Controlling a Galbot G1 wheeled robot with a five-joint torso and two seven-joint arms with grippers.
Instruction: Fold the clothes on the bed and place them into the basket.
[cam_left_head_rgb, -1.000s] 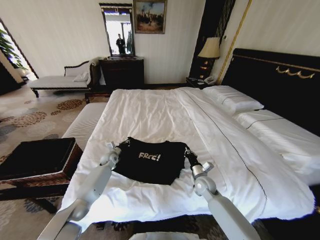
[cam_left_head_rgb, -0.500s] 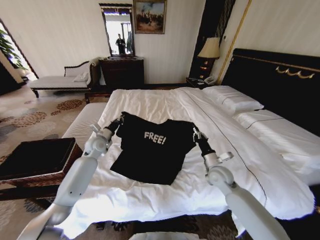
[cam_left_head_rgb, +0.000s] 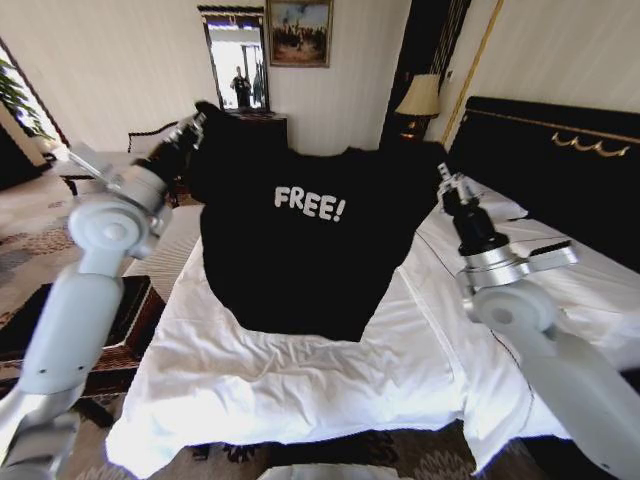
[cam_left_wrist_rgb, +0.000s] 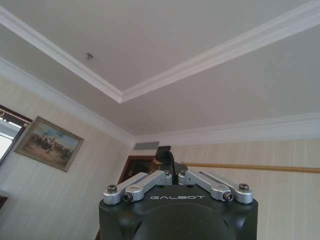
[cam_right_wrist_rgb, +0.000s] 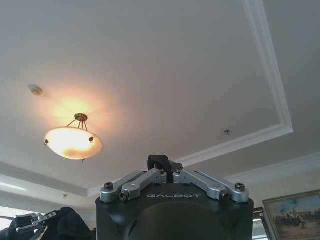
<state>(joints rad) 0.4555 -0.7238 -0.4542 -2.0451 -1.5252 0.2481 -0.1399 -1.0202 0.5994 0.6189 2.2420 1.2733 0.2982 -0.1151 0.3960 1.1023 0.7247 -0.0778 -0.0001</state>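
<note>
We record the left claw (cam_left_head_rgb: 198, 118) and right claw (cam_left_head_rgb: 443, 177) both raised, each clenched on a shoulder of the T-shirt (cam_left_head_rgb: 305, 235). The shirt hangs spread between them above the near side of the bed (cam_left_head_rgb: 300, 380), lettering facing us.

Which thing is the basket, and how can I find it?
Start at the big white bed. On a low dark stand off its near left corner, behind the raised left arm, sits the basket. It is dark brown wicker with a black inside, unlike the white striped bench beyond it.
</note>
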